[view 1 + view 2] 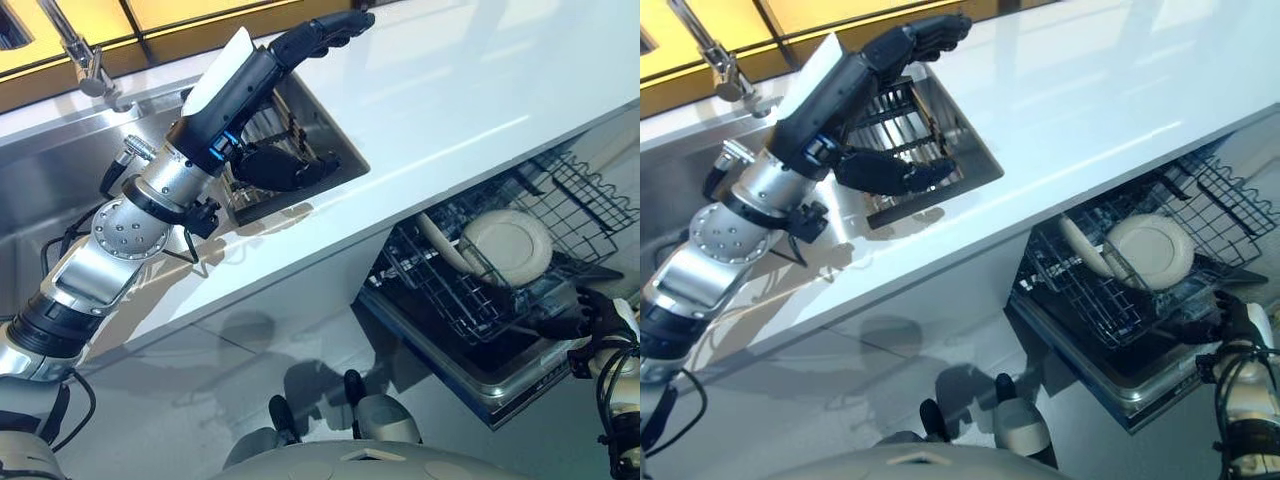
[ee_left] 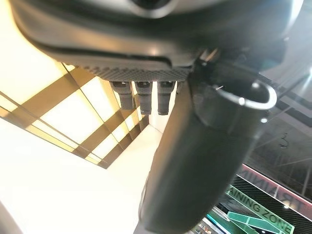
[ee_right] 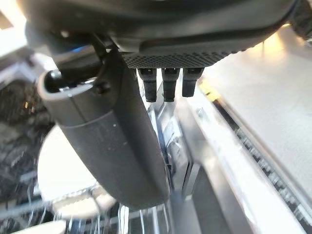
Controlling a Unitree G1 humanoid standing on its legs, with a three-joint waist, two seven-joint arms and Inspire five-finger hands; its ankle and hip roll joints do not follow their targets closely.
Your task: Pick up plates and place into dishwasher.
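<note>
My left hand [image 1: 300, 45] is hovering open, fingers straight, over the sink rack [image 1: 905, 135] at upper left. My right hand [image 1: 585, 320] is moving, open, at lower right beside the dishwasher rack [image 1: 470, 300], where two plates [image 1: 508, 247] are standing.

Only legible text: partial "…AINING ZONE" on a green sign [image 2: 263, 219], left wrist view. Nothing else readable.

- The left hand [image 1: 262, 70] hangs over the sink [image 1: 60, 160], with the dish rack [image 1: 905, 135] just beneath it.
- Two plates [image 1: 505, 245] stand in the dishwasher rack [image 1: 480, 270], just beyond the right hand [image 1: 590, 315].
</note>
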